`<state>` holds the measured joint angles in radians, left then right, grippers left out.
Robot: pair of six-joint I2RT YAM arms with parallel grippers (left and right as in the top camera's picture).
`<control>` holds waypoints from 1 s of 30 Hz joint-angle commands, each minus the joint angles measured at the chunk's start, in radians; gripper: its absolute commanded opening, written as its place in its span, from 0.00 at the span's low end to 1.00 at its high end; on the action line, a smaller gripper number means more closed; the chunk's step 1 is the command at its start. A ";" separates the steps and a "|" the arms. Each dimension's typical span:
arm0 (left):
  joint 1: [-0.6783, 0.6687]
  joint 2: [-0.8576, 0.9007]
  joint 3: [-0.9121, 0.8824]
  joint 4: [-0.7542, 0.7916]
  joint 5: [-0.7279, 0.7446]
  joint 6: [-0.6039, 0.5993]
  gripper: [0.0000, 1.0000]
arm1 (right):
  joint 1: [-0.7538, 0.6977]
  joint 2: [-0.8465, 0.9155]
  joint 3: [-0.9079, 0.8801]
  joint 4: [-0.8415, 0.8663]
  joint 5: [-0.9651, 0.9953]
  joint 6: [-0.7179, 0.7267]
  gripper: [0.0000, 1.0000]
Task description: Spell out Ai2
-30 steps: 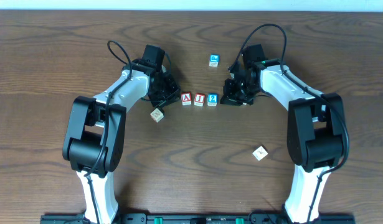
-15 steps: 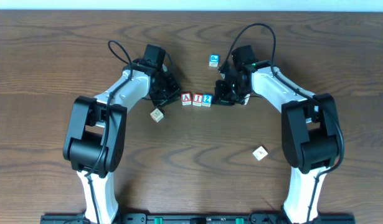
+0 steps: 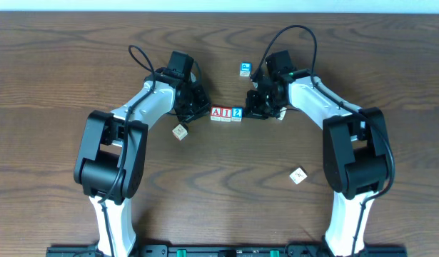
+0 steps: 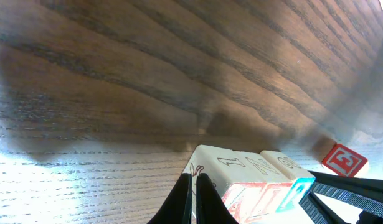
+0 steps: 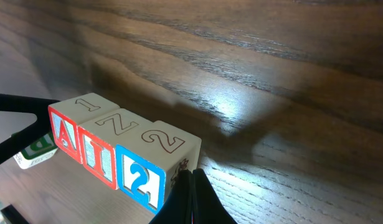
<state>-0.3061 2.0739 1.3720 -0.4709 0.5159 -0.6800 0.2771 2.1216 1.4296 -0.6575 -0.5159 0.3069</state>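
The left gripper (image 4: 192, 190) has its two fingers pressed together, holding nothing. The tips rest low against the outer end of the A block (image 4: 207, 163). The right gripper (image 5: 190, 190) is likewise pinched to a point with nothing between the fingers, and touches the outer side of the 2 block (image 5: 140, 180).

Between them the A block, I block (image 5: 96, 155) and 2 block stand in one straight row, faces touching, reading "AI2". Seen from overhead, the row lies just toward 12 o'clock from the middle of the dark wooden table (image 3: 55, 71), with the left gripper at its 9 o'clock and the right gripper at its 3 o'clock.

These look like small painted wooden cubes: light, rigid and not fragile. They would likely slide or twist if pushed off-centre. The best hold is across two opposite flat faces.

There are no containers in view. Spare cubes lie loose around the row: a blue block (image 3: 245, 68) at 1 o'clock, a plain wooden block (image 3: 179, 131) at 8 o'clock, and a white block (image 3: 298, 175) at 4 o'clock, well apart.
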 commanded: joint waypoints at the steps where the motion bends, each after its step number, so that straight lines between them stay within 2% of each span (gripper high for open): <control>1: 0.000 0.019 -0.003 -0.006 -0.011 0.030 0.06 | 0.006 0.004 -0.002 -0.008 -0.008 0.003 0.02; 9: 0.031 0.018 -0.002 -0.077 -0.007 0.053 0.06 | -0.022 -0.002 0.025 -0.094 0.063 -0.012 0.01; 15: 0.052 -0.055 -0.001 -0.109 -0.008 0.095 0.06 | -0.022 -0.082 0.147 -0.267 0.197 -0.070 0.02; 22: 0.092 -0.344 -0.001 -0.191 -0.046 0.237 0.06 | -0.022 -0.329 0.251 -0.444 0.278 -0.116 0.02; 30: 0.110 -0.769 -0.002 -0.441 -0.112 0.484 0.06 | -0.021 -0.776 0.251 -0.632 0.300 -0.184 0.02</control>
<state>-0.1963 1.3979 1.3678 -0.8745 0.4332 -0.3332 0.2653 1.4460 1.6741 -1.2507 -0.2443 0.1734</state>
